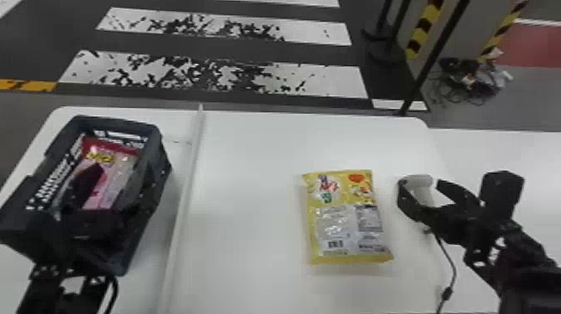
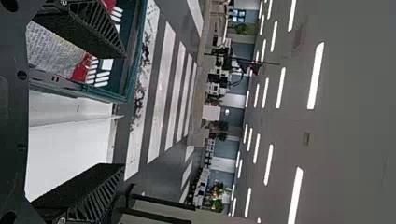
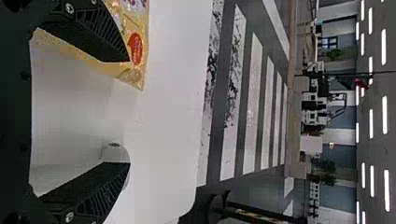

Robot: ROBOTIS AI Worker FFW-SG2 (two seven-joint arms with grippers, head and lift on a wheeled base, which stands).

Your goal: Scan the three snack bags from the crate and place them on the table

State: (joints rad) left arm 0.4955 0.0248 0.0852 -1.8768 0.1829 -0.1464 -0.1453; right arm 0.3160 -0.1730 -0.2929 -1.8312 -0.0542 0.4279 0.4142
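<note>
1. Head view shows a yellow plastic snack bag (image 1: 346, 217) flat on the white table (image 1: 250, 188), near the right arm. Its stripes for scanning face up, maybe so the scanner can see them.
2. A red and pink shiny snack bag (image 1: 110, 177) is in the dark blue crate with holes (image 1: 154, 192). The crate walls keep it in one place. I can't tell if another bag hides there.
3. The left gripper (image 2: 124, 110) is at the crate with its two fingers far apart. That looks right for getting around a bag, but I can't tell how deep they go.
4. The right gripper (image 3: 130, 112) has wide-apart fingers too, around or just over a white round-ended thing (image 1: 422, 180), probably the scanner.
5. A thin white ridge (image 1: 183, 200) runs between the crate and the yellow bag, which may help keep the two sides apart.
</note>
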